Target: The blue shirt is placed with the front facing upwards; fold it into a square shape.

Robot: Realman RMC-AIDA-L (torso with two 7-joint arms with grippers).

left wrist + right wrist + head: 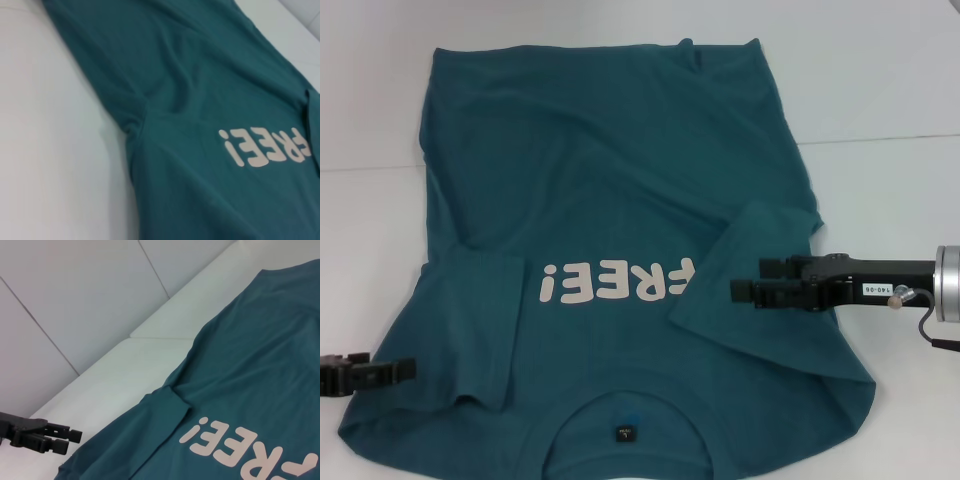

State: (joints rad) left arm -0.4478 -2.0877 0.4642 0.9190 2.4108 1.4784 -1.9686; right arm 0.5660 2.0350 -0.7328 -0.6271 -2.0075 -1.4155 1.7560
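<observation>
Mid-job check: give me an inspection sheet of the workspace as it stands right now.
Surface: white table, a seam line across it.
Job's things: blue shirt front up, both sleeves folded inward, right sleeve covering the lettering's end.
Clutter: nothing seen.
Grippers: left gripper at the shirt's left edge; right gripper over the right sleeve.
Cables: black cable by the right wrist.
Surroundings: grey panelled wall.

the blue shirt (620,200) covers most of the white table (880,90). bare table is left on both sides of it and beyond its far edge. the right gripper (745,285) hangs over the folded-in right sleeve (750,270), and the left gripper (405,370) is at the left sleeve edge, so both near sides are taken
</observation>
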